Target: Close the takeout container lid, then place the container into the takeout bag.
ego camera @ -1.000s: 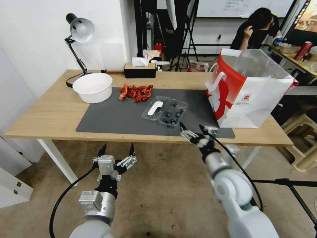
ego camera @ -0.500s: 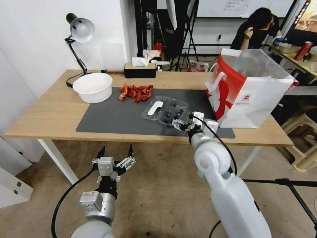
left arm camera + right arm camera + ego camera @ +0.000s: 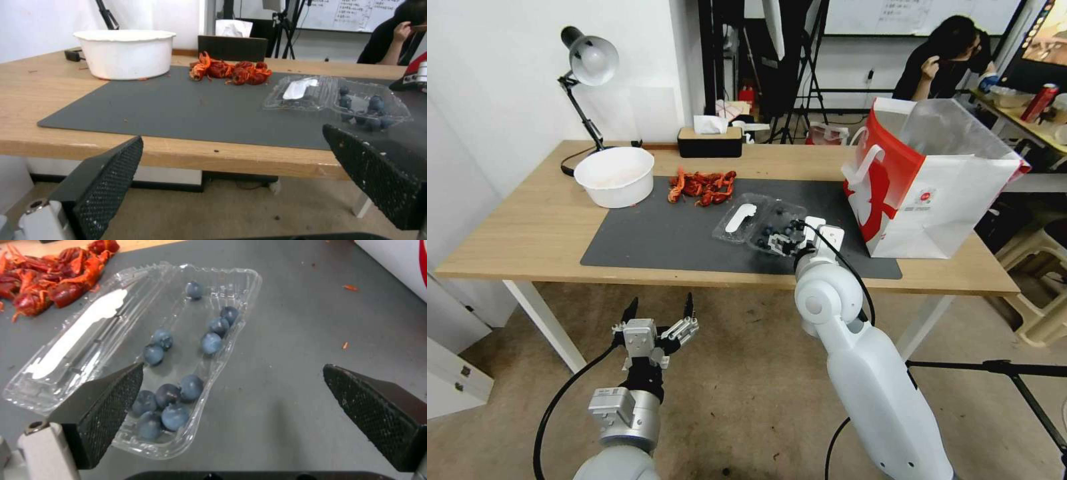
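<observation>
Right gripper, jaws spread, hovers over the near end of the takeout container. Its lid lies open, left of the berries. Left gripper waits spread in front of the table.

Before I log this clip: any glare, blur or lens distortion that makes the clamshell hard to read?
Head view: wide-angle bending at the edges, the takeout container small but legible. Left wrist view: soft overall, the lid faint against the mat. Right wrist view: sharpest; glints on the clear plastic, berries distinct between the open right gripper.
</observation>
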